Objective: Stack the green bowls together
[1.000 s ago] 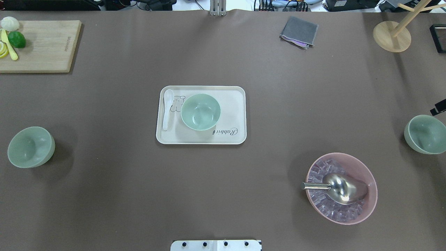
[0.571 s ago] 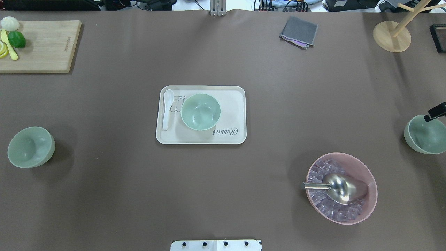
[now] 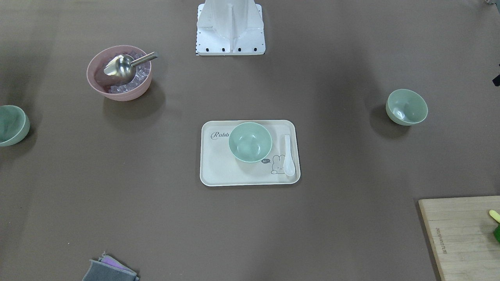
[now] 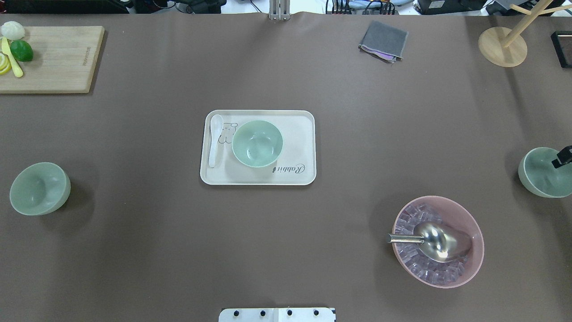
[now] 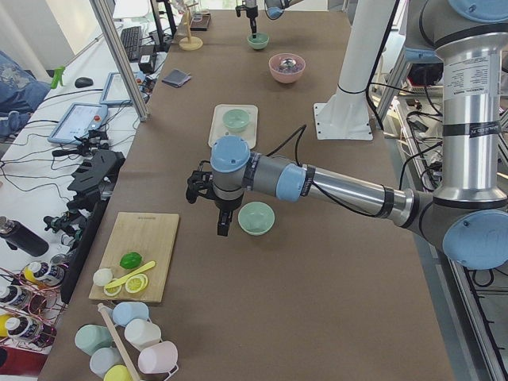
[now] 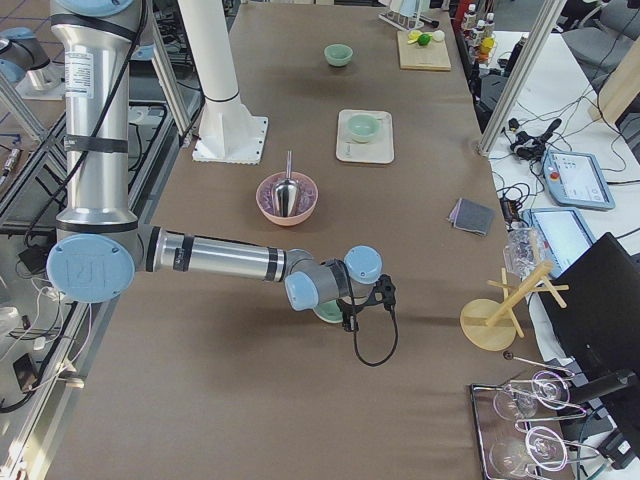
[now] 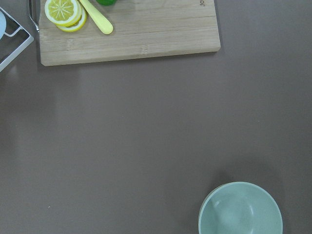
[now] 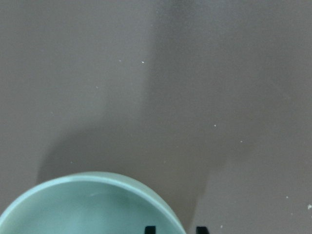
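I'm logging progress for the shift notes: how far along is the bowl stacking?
Nothing is stacked yet: the tray bowl on the tray, the left bowl and the right bowl sit apart. In hand: the right gripper is at the right bowl, jaws open astride its rim; the left gripper hangs near the left bowl. Left to do: grasp, carry and nest all three.

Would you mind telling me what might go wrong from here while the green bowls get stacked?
The right gripper straddles the thin rim of the pale green round bowl on the robot's right; pinched there, it might tilt or slip when lifted.
The pink bowl of ice with its metal scoop stands near the path to the cream tray; a low carry could clip it.
The white spoon lies close beside the tray's green bowl and might be knocked.
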{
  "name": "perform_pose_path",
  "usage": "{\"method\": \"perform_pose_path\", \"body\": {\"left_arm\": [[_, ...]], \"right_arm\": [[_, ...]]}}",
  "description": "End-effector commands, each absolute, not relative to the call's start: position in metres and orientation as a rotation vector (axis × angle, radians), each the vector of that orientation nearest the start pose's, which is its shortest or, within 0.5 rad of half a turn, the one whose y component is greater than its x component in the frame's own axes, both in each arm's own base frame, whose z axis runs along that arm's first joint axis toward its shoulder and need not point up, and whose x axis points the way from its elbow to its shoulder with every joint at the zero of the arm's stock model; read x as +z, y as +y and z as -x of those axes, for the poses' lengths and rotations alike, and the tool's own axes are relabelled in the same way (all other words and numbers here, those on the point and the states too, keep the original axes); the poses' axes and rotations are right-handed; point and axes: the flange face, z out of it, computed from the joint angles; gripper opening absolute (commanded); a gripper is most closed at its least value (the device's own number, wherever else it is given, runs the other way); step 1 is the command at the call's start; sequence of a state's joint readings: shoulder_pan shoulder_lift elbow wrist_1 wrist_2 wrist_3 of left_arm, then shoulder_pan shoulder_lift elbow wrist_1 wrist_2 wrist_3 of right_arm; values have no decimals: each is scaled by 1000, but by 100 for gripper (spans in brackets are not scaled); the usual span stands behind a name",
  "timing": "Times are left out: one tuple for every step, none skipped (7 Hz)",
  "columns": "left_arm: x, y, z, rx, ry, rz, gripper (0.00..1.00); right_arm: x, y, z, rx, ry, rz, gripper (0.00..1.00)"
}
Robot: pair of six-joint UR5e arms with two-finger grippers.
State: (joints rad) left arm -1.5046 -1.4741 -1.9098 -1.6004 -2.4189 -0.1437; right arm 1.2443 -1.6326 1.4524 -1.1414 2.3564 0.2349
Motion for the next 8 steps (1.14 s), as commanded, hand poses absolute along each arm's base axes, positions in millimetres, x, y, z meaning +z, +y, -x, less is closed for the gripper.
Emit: {"method": "perform_pose_path", "body": {"left_arm": [[526,-458,25,14,870,-157,98],[524,-459,19,8,873,-147,98],[520,-464,10,-1,875,-134,98],[516,-466,-4,0,880,-125,98],[511,-467,-26,-20,892,-113,98],[508,-467,-49,-20,905,-106,98],[517,-466,-72,0,863,-87,98],[531,-461,-89,39,811,-102,97]], "right_arm": [[698,-466,93,-184,-827,-9,0],[673,-473,97,-194,-854,-33,0],[631,-490,105,-131,-896,-30,0],[567,-522,117,-29,-938,-6,0],[497,-539,150,37,-974,31,0],[436,-546,186,91,-998,59,0],[389,-541,222,119,-1029,81,0],[344,-541,254,153,-1054,98,0]]}}
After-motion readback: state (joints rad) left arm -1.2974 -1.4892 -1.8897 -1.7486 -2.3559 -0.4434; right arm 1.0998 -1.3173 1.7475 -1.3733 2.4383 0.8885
